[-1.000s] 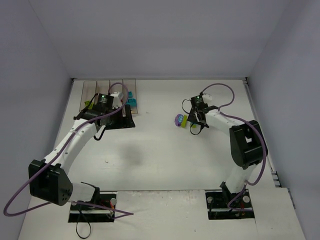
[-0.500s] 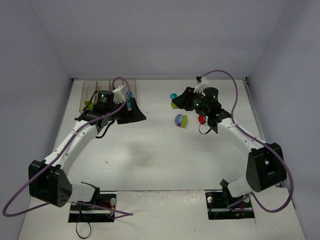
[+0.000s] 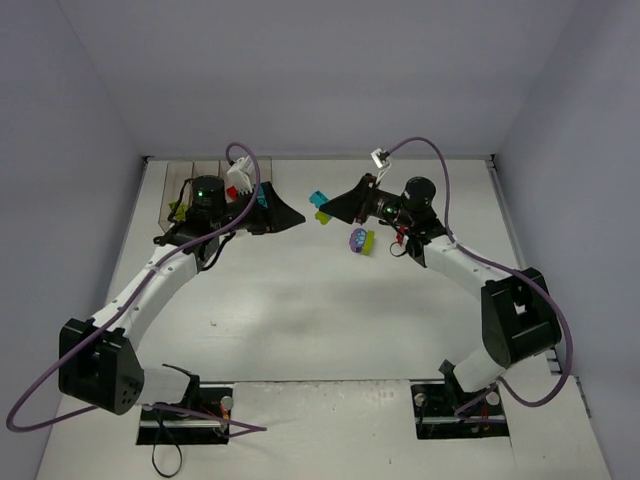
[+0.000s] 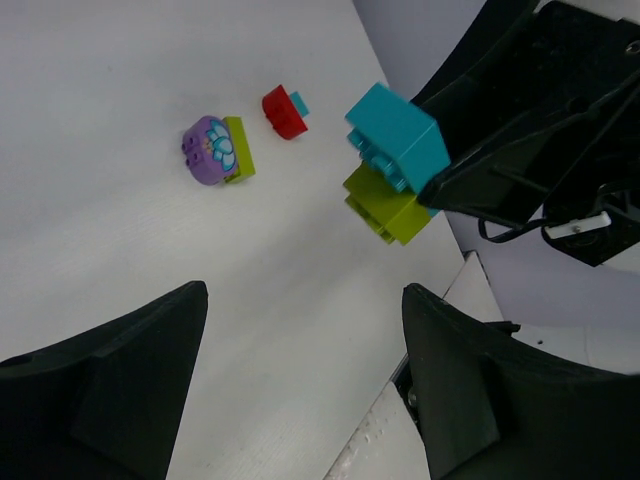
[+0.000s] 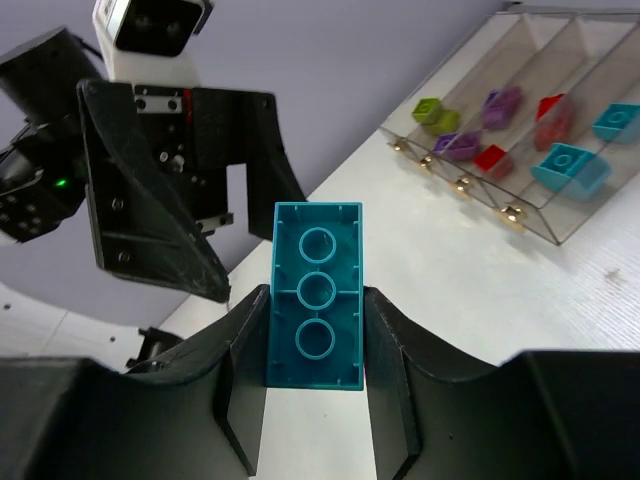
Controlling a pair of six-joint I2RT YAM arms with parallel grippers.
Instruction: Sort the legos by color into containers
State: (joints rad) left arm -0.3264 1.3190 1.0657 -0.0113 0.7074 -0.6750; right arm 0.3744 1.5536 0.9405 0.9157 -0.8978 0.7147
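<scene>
R gripper [image 3: 338,207] pinches teal/lime brick [image 3: 320,205] at 12 o'clock of table [image 3: 300,320], L gripper [image 3: 288,215] spread wide at brick's 9 o'clock, bins [image 3: 180,180] w/ sorted bricks at table's 10 o'clock, purple brick [image 3: 359,240] at held brick's 4 o'clock, red brick [image 3: 402,238] at purple's 3 o'clock.

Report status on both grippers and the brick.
Left gripper open, empty. Right gripper shut on teal-and-green brick, midair. Purple brick, red brick loose on table.
</scene>
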